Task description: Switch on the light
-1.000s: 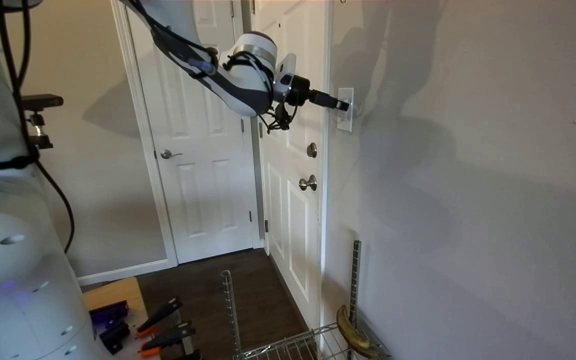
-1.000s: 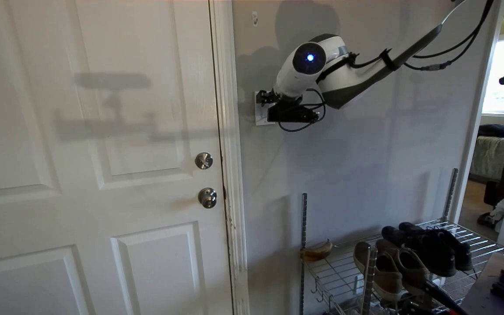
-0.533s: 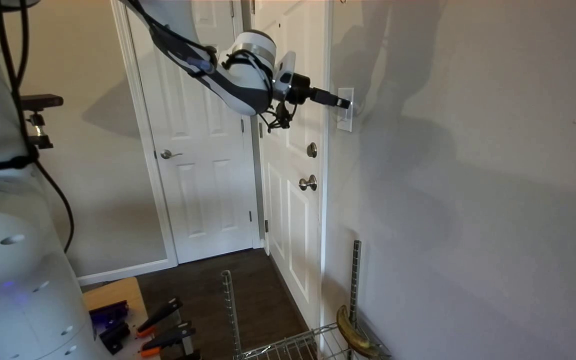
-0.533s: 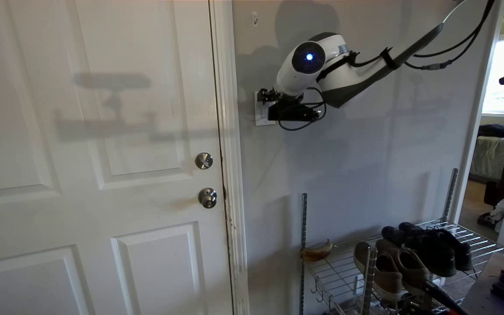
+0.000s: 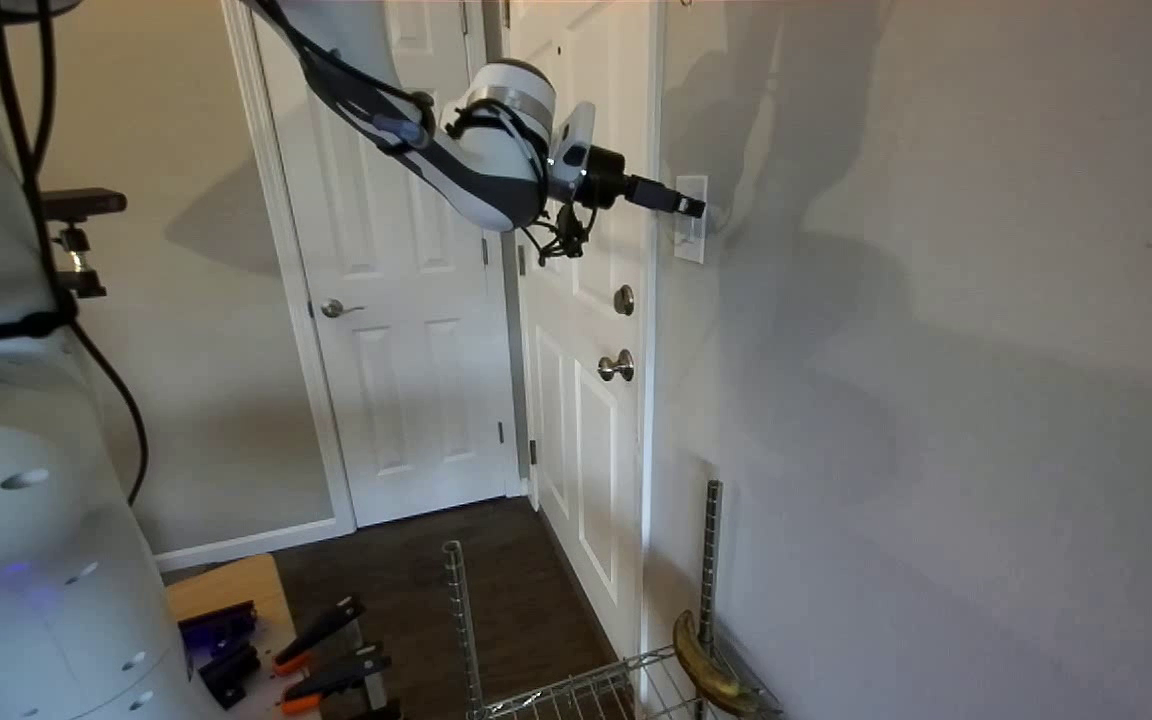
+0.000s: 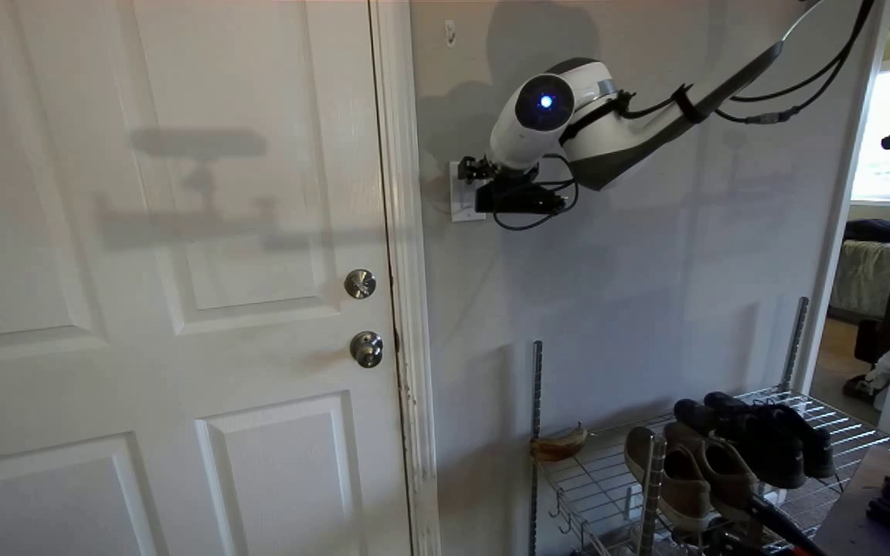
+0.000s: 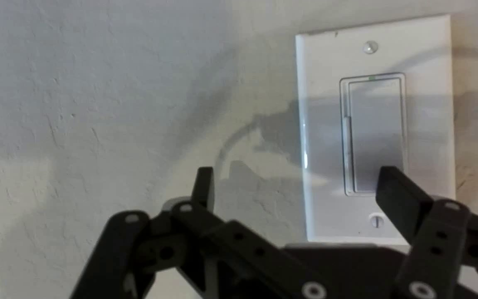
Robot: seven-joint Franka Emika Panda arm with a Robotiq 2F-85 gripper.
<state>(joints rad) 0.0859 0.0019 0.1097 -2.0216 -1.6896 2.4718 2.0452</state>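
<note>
The light switch is a white upright wall plate [image 7: 430, 145] with a rectangular paddle [image 7: 376, 124]. A small green mark sits at one end of the paddle. The plate also shows in both exterior views [image 5: 691, 243] [image 6: 464, 207]. No lamp is in view. My gripper [image 7: 298, 182] is open and empty. In the wrist view one finger overlaps a corner of the paddle and the other lies over bare wall beside the plate. I cannot tell whether either touches. In both exterior views the gripper [image 5: 693, 206] [image 6: 472, 168] is at the plate's upper part.
A white door [image 6: 259, 386] with a round metallic knob [image 6: 366, 350] and a deadbolt [image 6: 360, 284] stands beside the plate. Below is a wire rack [image 6: 592, 486] with a banana [image 6: 558, 445] and several shoes [image 6: 684, 479]. Clamps [image 5: 336, 670] lie near the robot base.
My gripper has shifted slightly up and to the right in both exterior views, staying at the switch plate. Nothing else has visibly moved.
</note>
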